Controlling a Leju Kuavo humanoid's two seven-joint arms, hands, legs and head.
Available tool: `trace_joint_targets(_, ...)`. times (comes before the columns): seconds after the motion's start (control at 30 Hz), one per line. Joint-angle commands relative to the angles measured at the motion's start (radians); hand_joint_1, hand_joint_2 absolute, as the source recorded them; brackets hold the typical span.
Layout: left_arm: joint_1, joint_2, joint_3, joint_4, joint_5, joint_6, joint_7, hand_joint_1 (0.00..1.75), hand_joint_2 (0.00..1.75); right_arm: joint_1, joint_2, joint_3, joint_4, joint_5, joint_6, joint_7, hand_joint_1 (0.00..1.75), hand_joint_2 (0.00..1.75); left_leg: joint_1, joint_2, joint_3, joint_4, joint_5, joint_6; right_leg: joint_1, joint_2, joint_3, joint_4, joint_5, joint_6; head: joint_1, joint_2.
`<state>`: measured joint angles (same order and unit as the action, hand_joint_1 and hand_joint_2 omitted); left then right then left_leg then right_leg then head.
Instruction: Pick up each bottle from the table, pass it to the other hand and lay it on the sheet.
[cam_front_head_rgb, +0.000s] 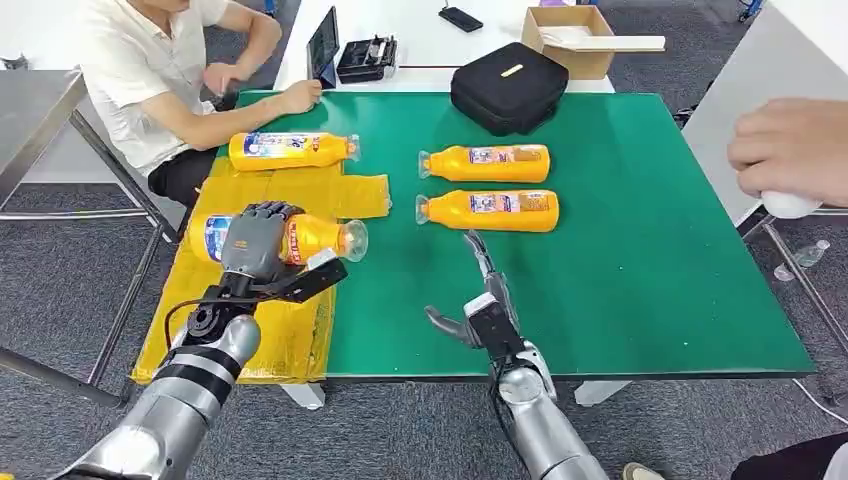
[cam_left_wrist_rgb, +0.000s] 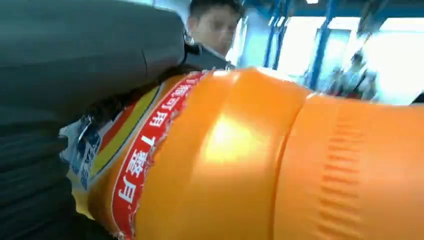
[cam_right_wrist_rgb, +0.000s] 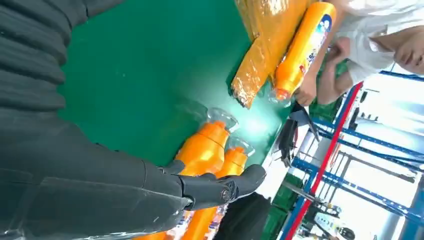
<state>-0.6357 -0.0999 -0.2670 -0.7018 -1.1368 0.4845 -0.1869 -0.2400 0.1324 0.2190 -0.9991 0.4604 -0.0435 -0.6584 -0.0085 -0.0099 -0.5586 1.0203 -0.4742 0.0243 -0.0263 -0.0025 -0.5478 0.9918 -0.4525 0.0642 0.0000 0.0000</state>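
My left hand (cam_front_head_rgb: 255, 240) grips an orange bottle (cam_front_head_rgb: 318, 238) lying over the yellow sheet (cam_front_head_rgb: 290, 330) at the table's left; the same bottle (cam_left_wrist_rgb: 260, 160) looms close in the left wrist view. Another orange bottle (cam_front_head_rgb: 290, 150) lies at the sheet's far end, also seen from the right wrist (cam_right_wrist_rgb: 305, 47). Two more orange bottles (cam_front_head_rgb: 487, 162) (cam_front_head_rgb: 490, 210) lie side by side on the green mat, caps pointing left. My right hand (cam_front_head_rgb: 487, 300) hovers open just in front of the nearer one, fingers spread; its thumb (cam_right_wrist_rgb: 220, 187) shows with the two bottles (cam_right_wrist_rgb: 205, 150) beyond.
A black case (cam_front_head_rgb: 508, 87) sits at the mat's far edge, a cardboard box (cam_front_head_rgb: 570, 38) behind it. A person in a white shirt (cam_front_head_rgb: 140, 70) sits at the far left corner with a hand on the mat. Another person's hand (cam_front_head_rgb: 790, 150) is at the right.
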Motion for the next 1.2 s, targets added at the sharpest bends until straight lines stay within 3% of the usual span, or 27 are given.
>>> trace_joint_targets(0.03, -0.092, 0.043, 0.071, 0.225, 0.042, -0.033, -0.034, 1.75, 1.75, 0.04, 0.013, -0.044, -0.046, -0.026, 0.026, -0.014, 0.0, 1.75, 0.002, 0.001, 0.0, 0.001, 0.0, -0.002, 0.002, 0.001, 0.0, 0.0, 0.0, -0.003, 0.0, 0.0)
trace_joint_targets(0.17, -0.101, 0.047, 0.054, 0.246, 0.019, -0.072, -0.022, 1.75, 1.75, 0.045, 0.009, -0.039, -0.064, -0.034, 0.045, -0.012, 0.0, 1.75, 0.002, 0.001, -0.002, 0.001, 0.0, -0.002, 0.002, 0.001, -0.002, 0.0, 0.001, -0.003, 0.0, 0.0)
trace_joint_targets(0.33, -0.126, 0.046, 0.02, 0.366, -0.025, -0.243, 0.036, 1.75, 1.75, 0.031, 0.011, -0.024, -0.048, -0.05, 0.076, -0.009, 0.0, 1.75, 0.004, 0.002, -0.002, 0.001, 0.001, -0.003, 0.004, 0.001, -0.001, -0.001, 0.002, -0.005, 0.0, 0.0)
trace_joint_targets(0.57, -0.098, 0.042, 0.028, 0.396, -0.027, -0.279, 0.074, 1.75, 1.75, 0.031, 0.011, -0.016, -0.021, -0.052, 0.079, -0.008, 0.0, 1.75, 0.001, 0.002, 0.0, 0.0, 0.0, -0.001, 0.001, 0.002, 0.0, -0.001, 0.001, -0.002, 0.0, 0.0)
trace_joint_targets(0.63, -0.101, 0.043, 0.007, 0.406, -0.056, -0.303, 0.101, 1.57, 1.75, 0.03, 0.01, -0.016, -0.014, -0.055, 0.08, -0.007, 0.0, 1.75, 0.002, 0.004, 0.001, -0.001, 0.0, -0.002, 0.002, 0.003, 0.0, -0.001, 0.001, -0.003, 0.0, 0.0)
trace_joint_targets(0.67, -0.102, 0.042, -0.003, 0.412, -0.068, -0.324, 0.114, 1.17, 1.75, 0.029, 0.01, -0.018, -0.008, -0.057, 0.081, -0.005, 0.0, 1.75, 0.002, 0.003, 0.001, -0.001, 0.0, -0.002, 0.002, 0.002, 0.0, -0.001, 0.001, -0.003, 0.0, 0.0)
trace_joint_targets(0.7, -0.1, 0.04, -0.007, 0.416, -0.074, -0.337, 0.122, 0.42, 1.75, 0.028, 0.011, -0.018, -0.005, -0.057, 0.081, -0.005, 0.0, 1.75, 0.001, 0.002, 0.001, -0.001, 0.0, -0.001, 0.001, 0.001, 0.0, -0.001, 0.001, -0.002, 0.0, 0.0)
trace_joint_targets(0.77, -0.092, 0.037, -0.025, 0.421, -0.1, -0.357, 0.151, 0.23, 1.75, 0.024, 0.014, -0.017, 0.005, -0.058, 0.081, -0.005, 0.0, 1.75, 0.002, 0.003, 0.001, -0.001, 0.0, -0.002, 0.002, 0.002, 0.001, -0.001, 0.001, -0.003, 0.0, 0.0)
trace_joint_targets(0.8, -0.088, 0.035, -0.024, 0.425, -0.103, -0.367, 0.172, 0.0, 1.75, 0.022, 0.015, -0.015, 0.009, -0.058, 0.081, -0.005, 0.0, 1.75, 0.003, 0.004, 0.002, -0.002, 0.001, -0.003, 0.003, 0.003, 0.001, -0.003, 0.002, -0.004, 0.0, 0.0)
trace_joint_targets(1.2, -0.08, 0.032, -0.042, 0.436, -0.129, -0.403, 0.195, 0.0, 1.75, 0.017, 0.017, -0.014, 0.024, -0.058, 0.081, -0.005, 0.0, 1.75, 0.003, 0.006, 0.006, -0.003, 0.002, -0.003, 0.003, 0.004, 0.005, -0.003, 0.004, -0.005, 0.0, 0.0)
